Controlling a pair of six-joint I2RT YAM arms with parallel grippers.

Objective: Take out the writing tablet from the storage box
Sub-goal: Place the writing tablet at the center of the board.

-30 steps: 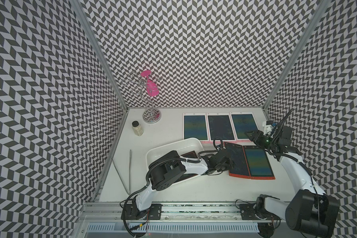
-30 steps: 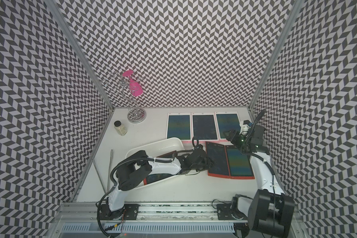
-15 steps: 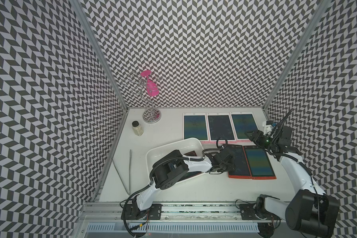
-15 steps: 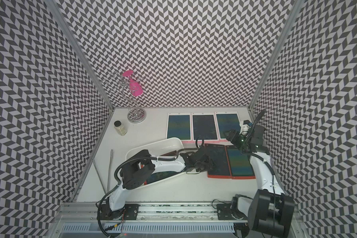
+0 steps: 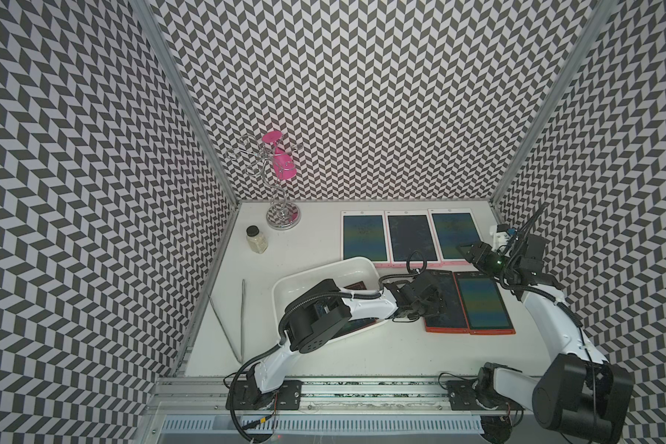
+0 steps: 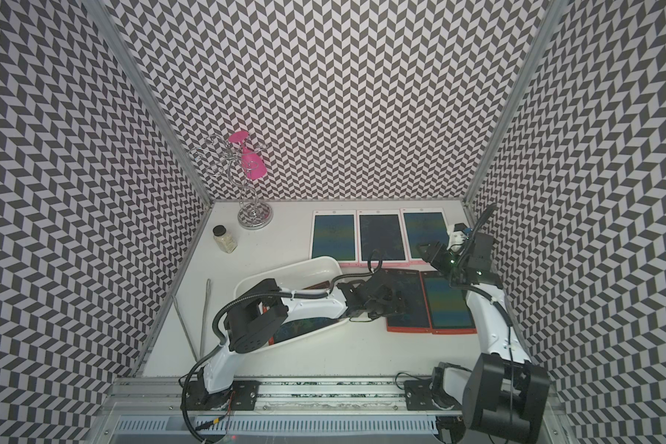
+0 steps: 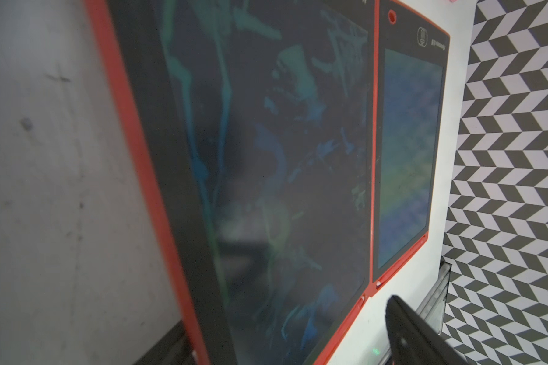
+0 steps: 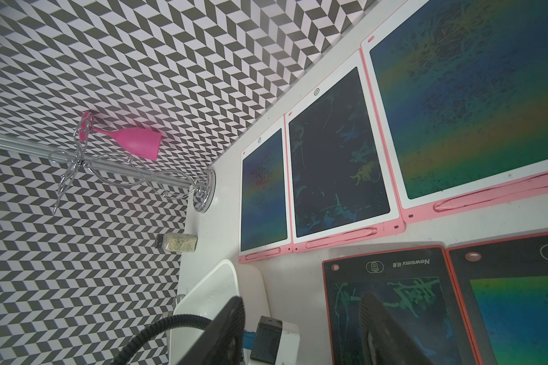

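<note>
Writing tablet (image 5: 450,315), red-framed, lay flat on table (image 5: 316,246) just beside storage box (image 5: 291,286), flush against second red tablet (image 5: 483,303); left claw (image 5: 427,307) hung over its box-side edge, jaws apart, nothing clamped; right claw (image 5: 466,250) also apart, empty; another red-edged tablet (image 6: 293,330) lay in box under left arm; judged thin, stiff, light, slick-faced, screen marking under pressure; best pinched by frame edge.

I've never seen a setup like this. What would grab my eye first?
The dizzying black-and-white zigzag walls surround everything. Against them, a bright pink goblet hangs upside down from a chrome rack in the far left corner. On the table, three pink-edged tablets line the back wall, with two red-edged tablets just in front.
</note>
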